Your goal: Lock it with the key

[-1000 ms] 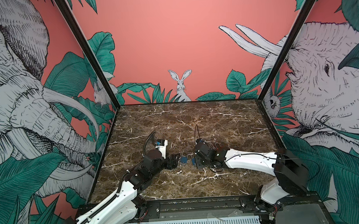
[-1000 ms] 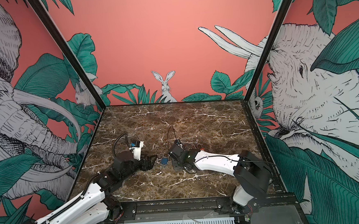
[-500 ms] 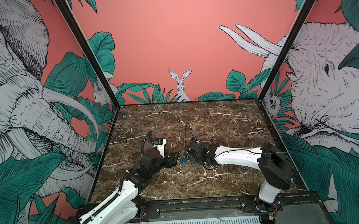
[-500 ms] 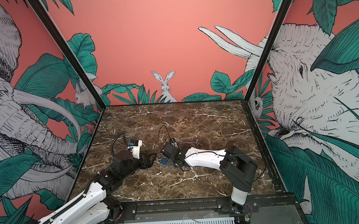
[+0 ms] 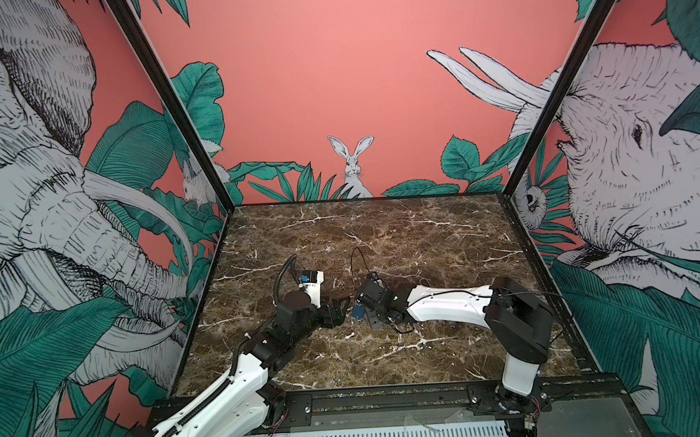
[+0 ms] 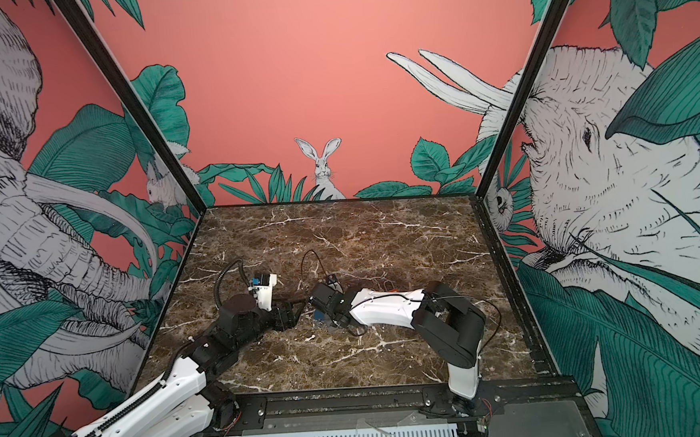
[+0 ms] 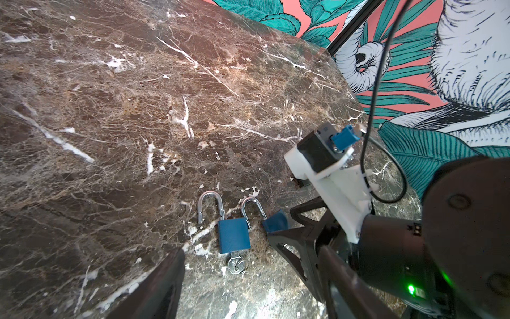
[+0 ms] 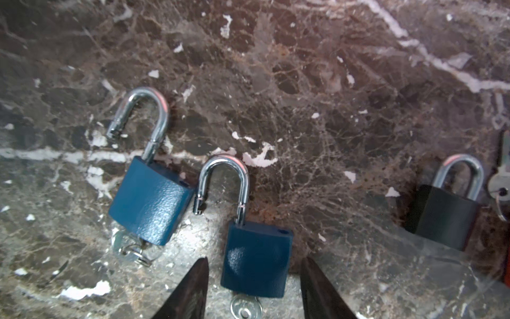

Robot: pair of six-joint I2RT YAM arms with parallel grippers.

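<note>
Right claw [image 8: 254, 261]: fingers apart, straddling the body of the nearer blue padlock [image 8: 259, 243] with a sliver of desk [image 8: 331, 82] showing on each side, so it is not clamped yet. Its key [image 8: 246, 309] sits in the keyway and its shackle [image 8: 223, 176] stands swung out, free end clear of the body. Just beside it lies a second blue padlock [image 8: 150, 201], also open with a key inserted. Well apart is a black padlock [image 8: 444, 218] with its shackle down. Left claw [image 5: 340, 310]: spread wide, empty, facing the locks from the opposite side. Progress, as judged: nothing locked. Still to do: grip the body, seat the shackle, turn the key. Versus a second earlier, the right arm has shifted leftward onto the lock; the left arm has barely changed.
</note>
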